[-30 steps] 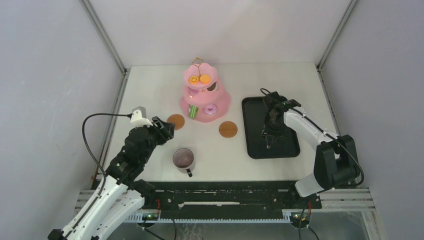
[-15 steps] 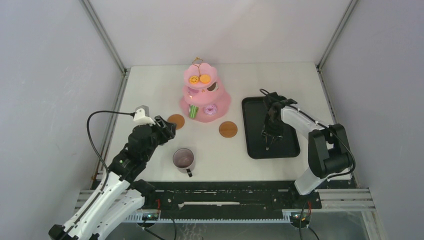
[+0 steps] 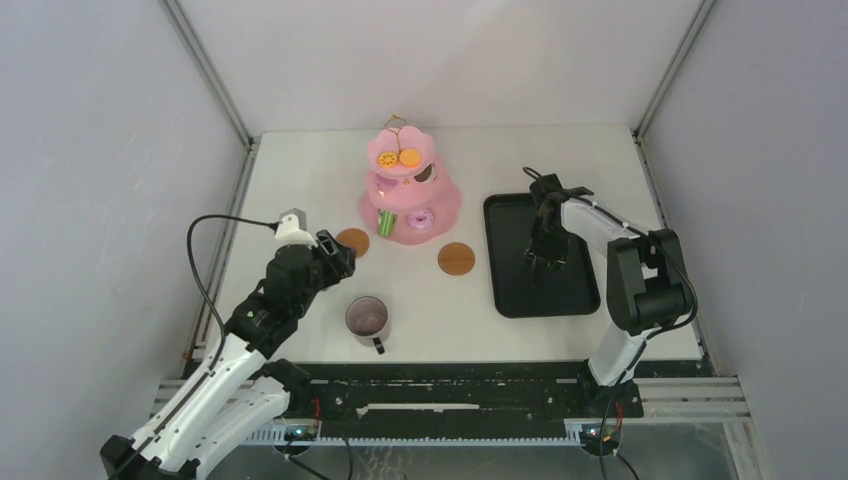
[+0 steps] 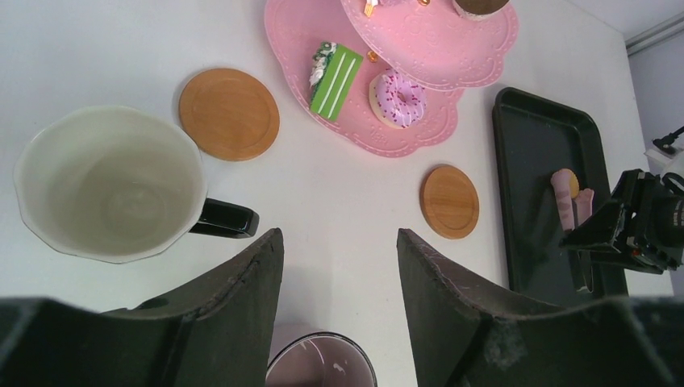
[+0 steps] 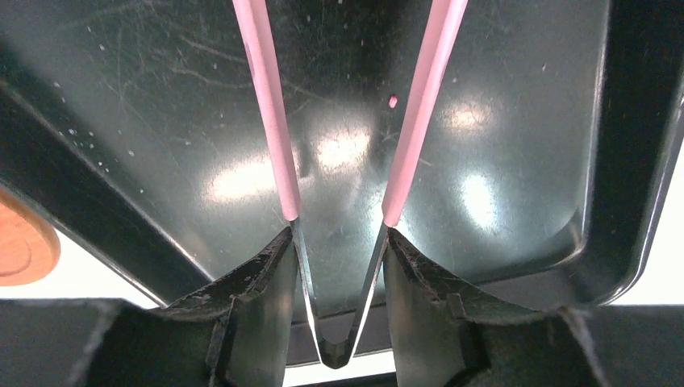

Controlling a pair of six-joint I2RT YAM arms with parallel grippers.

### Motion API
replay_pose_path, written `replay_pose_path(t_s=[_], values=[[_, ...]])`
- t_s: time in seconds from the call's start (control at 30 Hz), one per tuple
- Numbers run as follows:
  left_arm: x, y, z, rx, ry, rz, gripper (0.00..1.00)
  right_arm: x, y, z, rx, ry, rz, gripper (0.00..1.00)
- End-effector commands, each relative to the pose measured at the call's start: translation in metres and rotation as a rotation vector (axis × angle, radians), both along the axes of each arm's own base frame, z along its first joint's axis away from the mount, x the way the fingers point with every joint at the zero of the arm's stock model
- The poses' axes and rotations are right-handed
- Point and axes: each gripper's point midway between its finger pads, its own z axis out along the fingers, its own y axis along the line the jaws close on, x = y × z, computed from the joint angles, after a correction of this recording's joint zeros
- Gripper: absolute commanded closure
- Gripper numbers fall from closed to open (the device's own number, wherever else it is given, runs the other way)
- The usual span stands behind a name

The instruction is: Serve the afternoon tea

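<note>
Now | right tool [image 5: 339, 235] clamped on tongs [image 5: 270, 121] above tray [image 5: 500, 161], seen by both wrists | left tool [image 4: 337, 238] apart, empty | left wrist alone shows pale-lined mug [image 4: 109, 185]

A black rectangular tray [image 3: 512, 262] lies flat on the right half of the white table [image 3: 300, 175], its long side running front to back. Against its scratched, glossy floor, tongs [image 5: 270, 121] spread two pink-sleeved arms from a bare metal bend.
</note>
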Motion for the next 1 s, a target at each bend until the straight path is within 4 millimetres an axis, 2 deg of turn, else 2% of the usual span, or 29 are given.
replay_pose_path(t_s=[0.0,0.3,0.47,0.63,0.67,0.8,0.97], values=[[0.01,0.0,0.023,-0.017,-0.069,0.016,0.41,0.026,-0.004,0.007,0.0,-0.059,0.007,0.5],[0.014,-0.001,0.019,-0.006,-0.055,0.016,0.41,0.033,-0.009,-0.003,0.002,-0.045,-0.001,0.53],[0.014,-0.001,0.018,-0.005,-0.053,0.018,0.41,0.035,-0.008,-0.002,0.01,-0.052,0.001,0.62],[0.014,0.0,0.019,-0.007,-0.057,0.019,0.41,0.037,-0.005,0.009,0.018,-0.087,0.011,0.74],[0.014,0.0,0.019,-0.007,-0.058,0.019,0.4,0.044,-0.003,0.018,0.021,-0.118,0.017,0.75],[0.015,-0.001,0.021,-0.011,-0.059,0.018,0.4,0.054,0.008,0.043,0.021,-0.183,0.052,0.78],[0.016,-0.002,0.023,-0.017,-0.062,0.018,0.4,0.073,0.036,0.087,0.047,-0.288,0.111,0.81]])
